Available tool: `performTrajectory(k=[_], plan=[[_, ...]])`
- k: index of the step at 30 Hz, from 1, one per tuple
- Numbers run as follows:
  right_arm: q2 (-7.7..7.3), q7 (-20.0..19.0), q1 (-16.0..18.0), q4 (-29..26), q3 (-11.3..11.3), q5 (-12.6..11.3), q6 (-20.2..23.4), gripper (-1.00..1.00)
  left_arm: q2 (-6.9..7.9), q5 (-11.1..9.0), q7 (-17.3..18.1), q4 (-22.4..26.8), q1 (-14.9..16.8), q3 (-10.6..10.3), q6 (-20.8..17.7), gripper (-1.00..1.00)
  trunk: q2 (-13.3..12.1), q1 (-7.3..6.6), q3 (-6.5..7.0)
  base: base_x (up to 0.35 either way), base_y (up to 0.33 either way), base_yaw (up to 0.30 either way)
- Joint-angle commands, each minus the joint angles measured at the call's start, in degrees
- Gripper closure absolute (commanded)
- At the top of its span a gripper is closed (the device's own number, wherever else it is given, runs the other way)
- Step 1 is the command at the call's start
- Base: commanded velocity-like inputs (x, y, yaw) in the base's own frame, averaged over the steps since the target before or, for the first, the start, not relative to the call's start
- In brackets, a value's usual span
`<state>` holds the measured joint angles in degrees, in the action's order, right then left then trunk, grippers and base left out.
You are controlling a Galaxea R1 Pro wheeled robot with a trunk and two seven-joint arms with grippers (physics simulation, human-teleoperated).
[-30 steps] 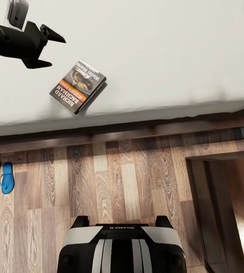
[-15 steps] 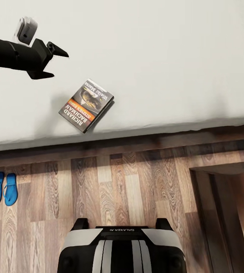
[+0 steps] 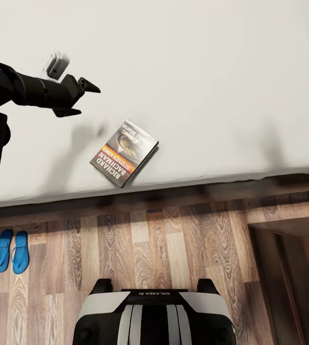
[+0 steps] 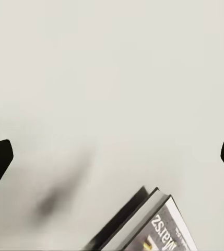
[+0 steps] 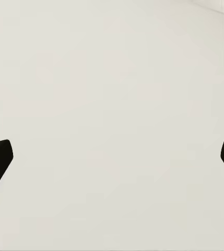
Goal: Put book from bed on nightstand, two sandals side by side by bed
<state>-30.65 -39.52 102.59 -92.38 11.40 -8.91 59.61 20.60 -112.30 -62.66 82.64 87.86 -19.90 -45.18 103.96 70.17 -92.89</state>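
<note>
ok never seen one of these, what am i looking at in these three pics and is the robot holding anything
This is a simulated wheeled robot with two arms, steered by a person. The large picture comes from a camera on its head, looking down past its own base at a bed and a wooden floor. The other two pictures come from cameras on its wrists, looking out between each gripper's two black fingers.

A paperback book lies flat on the white mattress near the edge. Two blue sandals sit side by side on the floor by the bed.

The left gripper hovers open above the mattress, beside the book. The right gripper is open over bare mattress. Nothing is held.
</note>
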Motion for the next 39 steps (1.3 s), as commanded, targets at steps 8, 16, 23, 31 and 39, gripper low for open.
performTrajectory(k=[8, 16, 23, 31, 39], plan=[[0.27, 0.31, 0.07, 0.01, 0.42, -0.13, 0.39, -1.0, -3.48, 2.05, -0.45, -0.13, -1.06, 0.14, -0.02, -1.0, 0.01, 0.0, 0.72, 0.008, 0.007, 0.0], [0.48, 0.32, 0.06, 0.01, 0.59, -0.07, 0.39, -1.0, -4.34, 2.38, -0.45, -0.18, -1.18, 0.29, 0.05, -1.0, 0.01, 0.0, 1.46, 0.0, 0.0, 0.0], [0.75, 0.32, 0.06, 0.01, 0.64, -0.06, 0.39, -1.0, -5.17, 2.56, -0.38, -1.37, -1.4, 0.03, 0.44, -1.0, 0.01, 0.0, 2.11, 0.0, 0.0, 0.0], [0.83, 0.32, 0.06, 0.01, 0.6, 0.04, 0.39, -1.0, -6.33, 2.87, -0.36, -3.18, -2.49, -0.03, 0.51, -1.0, 0.01, 0.0, 2.85, 0.0, 0.0, 0.0], [0.85, 0.32, 0.06, 0.01, 0.58, 0.1, 0.39, -1.0, -6.63, 3.85, -0.36, -3.6, -2.97, -0.09, 0.52, -1.0, 0.01, 0.0, 3.59, 0.0, 0.0, 0.0]])
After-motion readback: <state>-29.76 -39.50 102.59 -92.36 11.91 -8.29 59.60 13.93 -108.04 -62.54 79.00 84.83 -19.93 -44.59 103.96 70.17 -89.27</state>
